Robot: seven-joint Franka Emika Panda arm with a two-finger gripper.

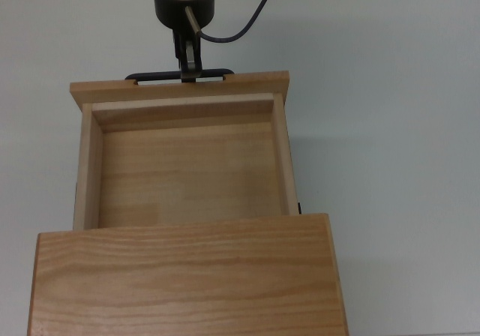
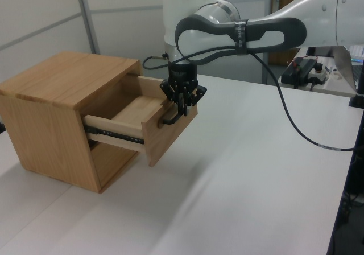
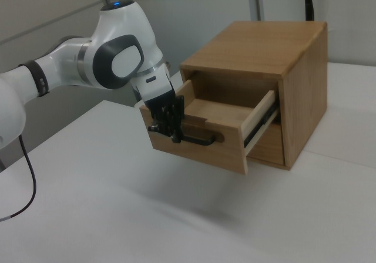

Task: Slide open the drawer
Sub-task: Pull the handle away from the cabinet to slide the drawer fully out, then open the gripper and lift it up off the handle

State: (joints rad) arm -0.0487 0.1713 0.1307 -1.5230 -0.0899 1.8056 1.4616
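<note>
Left view, reading left to right: the wooden cabinet sits at the left edge of the white surface, and the drawer juts well out of it toward the left view's right, pale bottom exposed. At its front panel the tool is pinching the black bar handle, fingers clamped around it. Beyond the panel, bare surface runs wide open to the far right edge.
</note>
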